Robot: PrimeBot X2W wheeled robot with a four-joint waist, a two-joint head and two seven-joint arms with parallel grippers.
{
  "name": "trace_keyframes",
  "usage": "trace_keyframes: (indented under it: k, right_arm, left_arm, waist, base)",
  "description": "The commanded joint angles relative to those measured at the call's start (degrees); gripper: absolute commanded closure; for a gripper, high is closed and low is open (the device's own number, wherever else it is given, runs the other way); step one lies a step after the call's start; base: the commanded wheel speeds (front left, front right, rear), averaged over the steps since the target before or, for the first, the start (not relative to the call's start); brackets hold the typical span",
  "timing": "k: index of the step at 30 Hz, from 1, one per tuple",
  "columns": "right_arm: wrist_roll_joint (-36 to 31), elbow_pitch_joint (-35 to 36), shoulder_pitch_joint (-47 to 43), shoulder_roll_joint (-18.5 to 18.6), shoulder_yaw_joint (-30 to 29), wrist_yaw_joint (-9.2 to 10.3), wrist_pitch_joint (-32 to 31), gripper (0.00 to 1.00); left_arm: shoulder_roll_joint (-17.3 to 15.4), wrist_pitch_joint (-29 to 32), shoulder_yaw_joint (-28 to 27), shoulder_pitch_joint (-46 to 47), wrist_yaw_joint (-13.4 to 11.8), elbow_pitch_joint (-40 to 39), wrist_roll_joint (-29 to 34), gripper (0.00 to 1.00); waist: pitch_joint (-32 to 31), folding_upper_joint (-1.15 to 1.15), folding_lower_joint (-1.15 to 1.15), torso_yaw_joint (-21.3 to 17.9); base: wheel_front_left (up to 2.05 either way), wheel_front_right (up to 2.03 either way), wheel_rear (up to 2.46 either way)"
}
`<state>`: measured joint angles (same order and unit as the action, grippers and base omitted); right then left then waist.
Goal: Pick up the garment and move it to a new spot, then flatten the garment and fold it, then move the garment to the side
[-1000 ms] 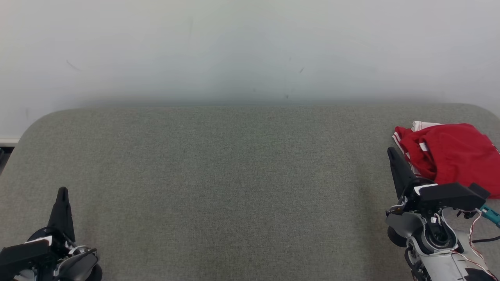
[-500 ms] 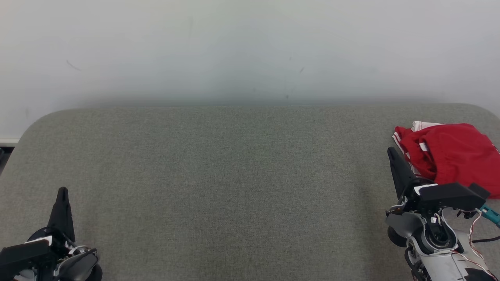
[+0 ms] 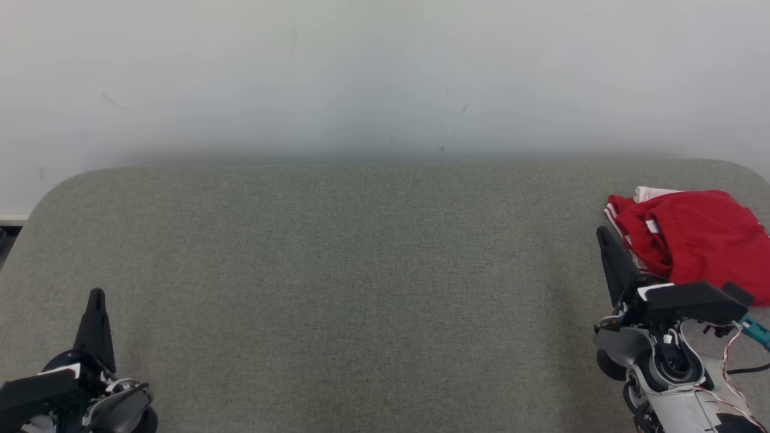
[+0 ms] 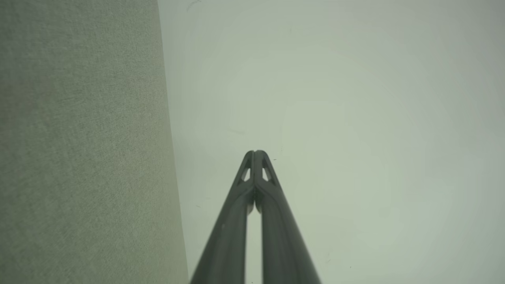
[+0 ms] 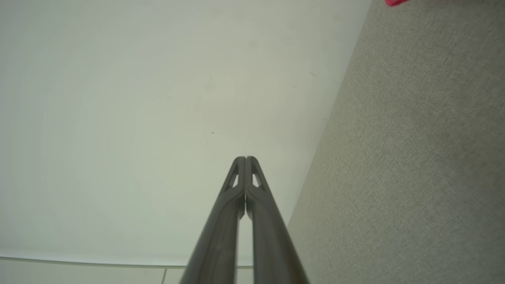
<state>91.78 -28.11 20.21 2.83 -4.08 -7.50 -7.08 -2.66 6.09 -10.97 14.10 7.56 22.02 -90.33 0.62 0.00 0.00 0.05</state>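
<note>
The left fingers [image 4: 232,228] are pressed together tip to tip with nothing between them, and the right fingers [image 5: 221,236] are closed in the same way. Both pairs are long, dark and tapering, with small triangular cut-outs near the tips, and they look like stiff plastic. In the head view they sit low at the two near corners and point away from the robot. This reads as a resting pose that gives the camera an open look across the surface [image 3: 361,270].

The garment [image 3: 698,234] lies bunched at the far right of the surface, just beside the right fingers and beyond them. I cannot tell whether the two touch. It is thin red cloth with white striped trim showing at its left edge, and it has slumped into soft, rounded folds, so it will likely hang limp when lifted.

A bundle lying at the side like this fits a heap waiting to be picked up. It fits equally a loosely folded piece already set aside.

The surface is covered in a fine grey-green weave with rounded corners. It looks slightly padded and grippy enough to keep cloth from sliding. Behind it stands a plain pale wall [image 3: 361,72] with a few faint scuffs.
</note>
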Motion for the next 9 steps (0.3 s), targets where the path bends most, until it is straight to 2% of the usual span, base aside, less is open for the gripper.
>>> trace_keyframes:
  k: [1, 9]
  right_arm:
    - [0.2, 0.0, 0.4, 0.1, -0.1, 0.02, -0.1, 1.00]
    - [0.2, 0.0, 0.4, 0.1, -0.1, 0.02, -0.1, 1.00]
  left_arm:
    - [-0.2, 0.2, -0.2, 0.5, 0.1, 0.0, -0.4, 1.00]
    - [-0.2, 0.2, -0.2, 0.5, 0.1, 0.0, -0.4, 1.00]
  waist:
    - [0.0, 0.00, 0.00, 0.0]
    - [0.0, 0.00, 0.00, 0.0]
  base:
    - [0.00, 0.00, 0.00]
    - [0.00, 0.00, 0.00]
